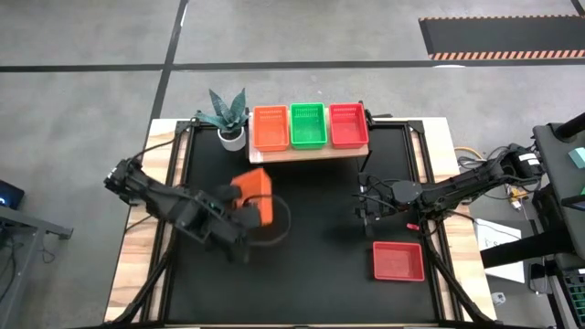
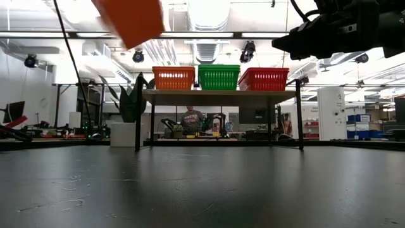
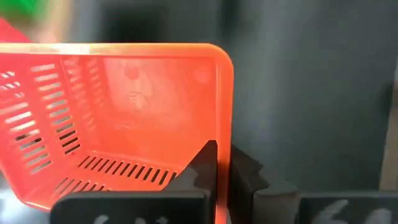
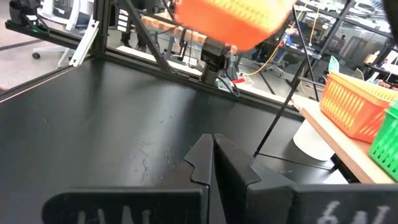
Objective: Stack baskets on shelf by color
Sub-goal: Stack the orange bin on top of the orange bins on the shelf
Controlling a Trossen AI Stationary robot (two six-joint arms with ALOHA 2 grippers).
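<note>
We see the left gripper [image 1: 245, 203] pinching an orange plastic mesh basket [image 1: 253, 185] aloft by its wall. The right gripper [image 1: 366, 212] hovers pressed together, empty, above the black tabletop [image 1: 320, 265].

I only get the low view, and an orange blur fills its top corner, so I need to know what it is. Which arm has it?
Observer: The left tool is shut on an orange basket, gripping one wall.
Operator: Is it over the shelf?
Observer: No, it hangs over the black tabletop, short of the shelf.
Operator: Anything left on the table?
Observer: One red basket lies near the right arm, whose tool is shut and empty.
</note>
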